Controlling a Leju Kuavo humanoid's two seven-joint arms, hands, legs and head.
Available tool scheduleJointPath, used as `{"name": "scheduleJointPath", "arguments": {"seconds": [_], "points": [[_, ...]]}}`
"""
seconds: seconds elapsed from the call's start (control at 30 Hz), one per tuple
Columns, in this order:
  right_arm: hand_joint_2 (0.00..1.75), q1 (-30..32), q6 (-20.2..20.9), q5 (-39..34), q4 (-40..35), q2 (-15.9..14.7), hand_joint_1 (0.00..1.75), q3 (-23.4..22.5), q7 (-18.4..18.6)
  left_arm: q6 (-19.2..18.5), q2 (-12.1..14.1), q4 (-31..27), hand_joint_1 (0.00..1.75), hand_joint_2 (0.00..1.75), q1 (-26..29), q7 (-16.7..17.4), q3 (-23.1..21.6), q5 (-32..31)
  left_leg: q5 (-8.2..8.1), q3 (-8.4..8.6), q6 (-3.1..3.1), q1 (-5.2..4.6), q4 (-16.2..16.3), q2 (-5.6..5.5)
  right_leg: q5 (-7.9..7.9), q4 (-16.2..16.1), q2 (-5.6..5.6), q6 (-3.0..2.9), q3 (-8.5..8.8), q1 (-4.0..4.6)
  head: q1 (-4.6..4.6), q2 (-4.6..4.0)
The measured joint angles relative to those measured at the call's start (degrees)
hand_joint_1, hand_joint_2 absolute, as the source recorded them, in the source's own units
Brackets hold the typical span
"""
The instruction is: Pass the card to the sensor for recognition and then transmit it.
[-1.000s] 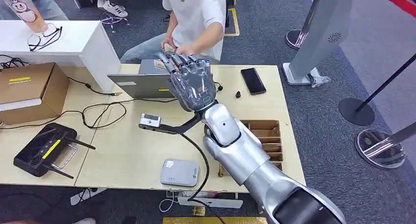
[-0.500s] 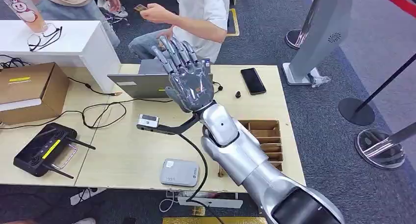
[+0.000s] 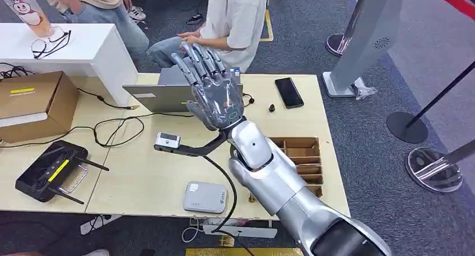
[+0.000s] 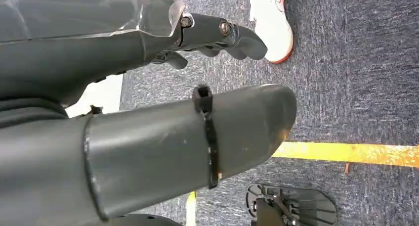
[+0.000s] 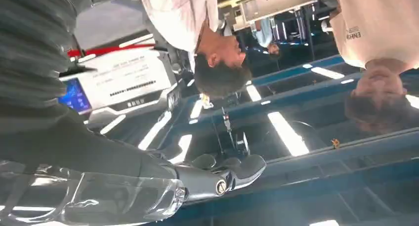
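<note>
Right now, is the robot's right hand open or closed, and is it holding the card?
Open and empty: the right hand is raised above the pale wooden table, fingers straight and apart, no card between them.

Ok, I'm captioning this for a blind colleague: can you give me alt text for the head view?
The robot's right hand is raised over a wooden table, fingers spread and holding nothing, toward a seated person. On the table lie a laptop, a phone, a card reader and a cardboard box.
</note>
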Motion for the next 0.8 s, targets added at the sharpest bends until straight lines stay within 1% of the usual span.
{"name": "scheduleJointPath", "arguments": {"seconds": [0.13,0.23,0.53,0.8], "points": [[1.75,1.8,2.8,-3.8,-2.9,-0.6,0.00,0.0,-1.3,0.0,0.1,0.0,0.00,0.00,0.1,-0.3,0.2,0.3,0.00,0.00,0.00,0.00,0.0,0.00,0.00,0.0,0.00,0.00,0.00,0.00,0.00,0.00],[1.75,3.0,4.7,-5.8,-5.0,-1.3,0.00,0.0,-1.6,0.0,0.2,0.0,0.00,0.00,0.3,-0.5,0.4,0.4,0.00,0.00,0.00,0.00,0.0,0.00,0.00,0.0,0.00,0.00,0.00,0.00,0.00,0.00],[1.75,6.5,8.6,-7.5,-10.5,-4.1,0.00,0.0,-1.7,0.0,0.4,0.0,0.00,0.00,0.8,-1.0,0.7,1.0,0.00,0.00,0.00,0.00,0.0,0.00,0.00,0.0,0.00,0.00,0.00,0.00,0.00,0.00],[1.75,9.6,9.7,-7.2,-12.9,-7.7,0.00,0.0,-0.4,0.1,0.5,0.0,0.00,0.00,1.0,-1.4,1.4,1.5,0.00,0.00,0.00,0.00,0.0,-0.01,0.00,0.0,-0.01,0.00,0.00,0.00,0.00,0.00]]}}
